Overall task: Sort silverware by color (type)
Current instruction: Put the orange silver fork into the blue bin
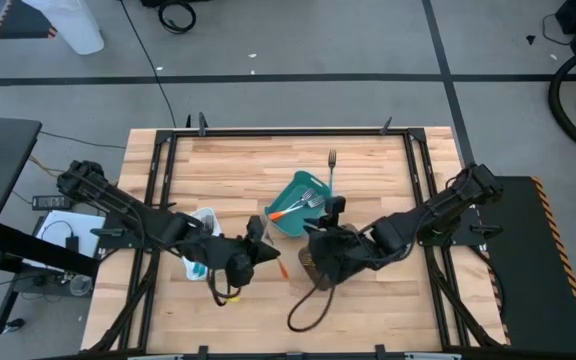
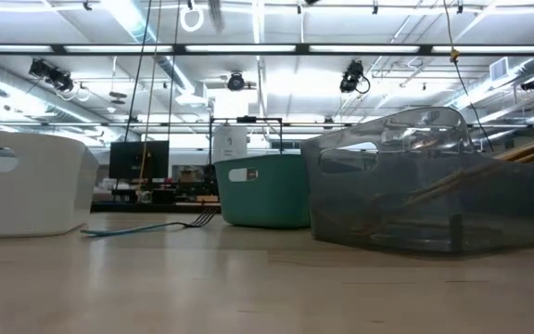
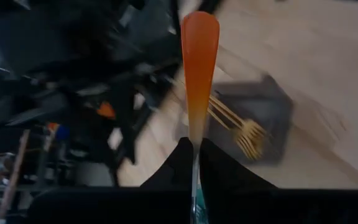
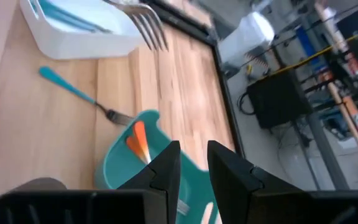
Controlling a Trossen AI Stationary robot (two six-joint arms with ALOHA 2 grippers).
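My left gripper (image 1: 264, 254) (image 3: 194, 147) is shut on an orange-handled utensil (image 3: 199, 56) and hovers between the white tray (image 1: 200, 246) and the grey tray (image 1: 315, 268). My right gripper (image 1: 332, 209) (image 4: 194, 159) is open and empty above the teal tray (image 1: 294, 200) (image 4: 120, 168), which holds orange-handled forks (image 4: 140, 140). A blue-handled fork (image 1: 332, 170) (image 4: 73, 90) (image 2: 146, 227) lies flat on the table. The white tray (image 4: 73, 31) holds blue-handled pieces. Gold forks (image 3: 247, 130) lie in the grey tray (image 2: 434, 199). My left gripper pinches the orange-handled utensil between its two fingers at the narrow neck (image 3: 195, 134), where the orange fades into silver. The handle runs straight out past the fingertips, in line with them. The utensil is lifted clear of the table, its orange end (image 1: 283, 270) free.
The three trays sit close together mid-table, the grey one largely under my right arm. A black cable loop (image 1: 308, 308) hangs from my right arm over the near part of the table. Bare wood shows toward the far edge (image 1: 248, 160) and the near left (image 1: 168, 310).
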